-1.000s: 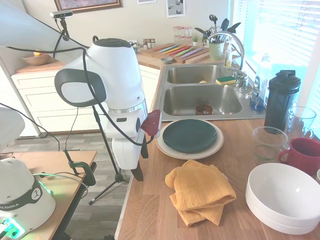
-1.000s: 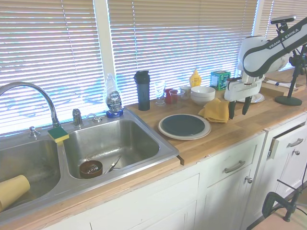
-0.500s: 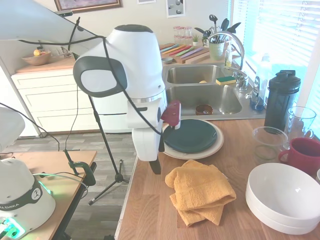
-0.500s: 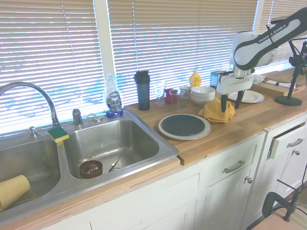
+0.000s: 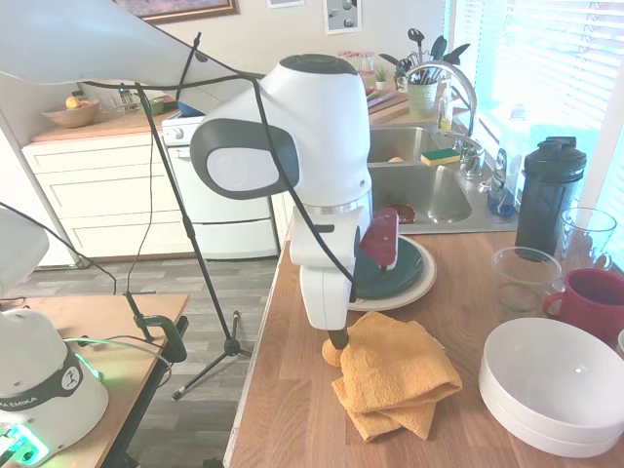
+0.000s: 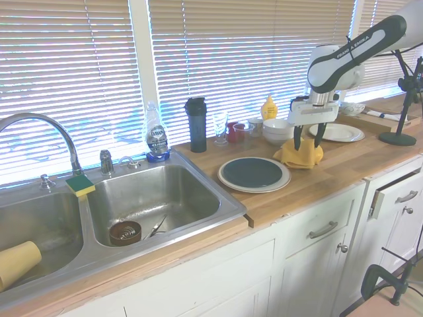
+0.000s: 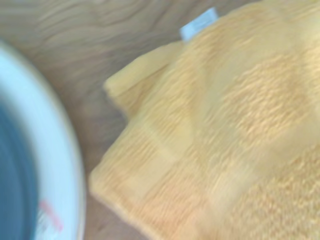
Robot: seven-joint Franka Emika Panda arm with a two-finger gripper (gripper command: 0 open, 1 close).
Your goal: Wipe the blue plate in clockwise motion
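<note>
The blue plate (image 6: 253,172) sits right of centre in the second exterior view, resting on a wider cream plate (image 6: 228,181) on the wooden counter (image 6: 330,175). In the first exterior view only its right part (image 5: 402,265) shows at mid-frame, the rest hidden behind the arm. In the blurred wrist view a dark blue patch (image 7: 12,175) at the left edge, ringed by white, is probably the same pair of plates.

The gripper (image 6: 307,135) hangs over the yellow towel (image 6: 301,152), which lies folded on the counter just beside the plates, to their right in the second exterior view. Its two fingers (image 6: 297,137) point down and stand spread apart with nothing between them, tips close above the cloth; whether they touch it is hard to tell. In the first exterior view the towel (image 5: 395,375) lies at lower centre, with a dark fingertip at its left edge.

Stacked white bowls (image 5: 556,385) sit at lower right there.
</note>
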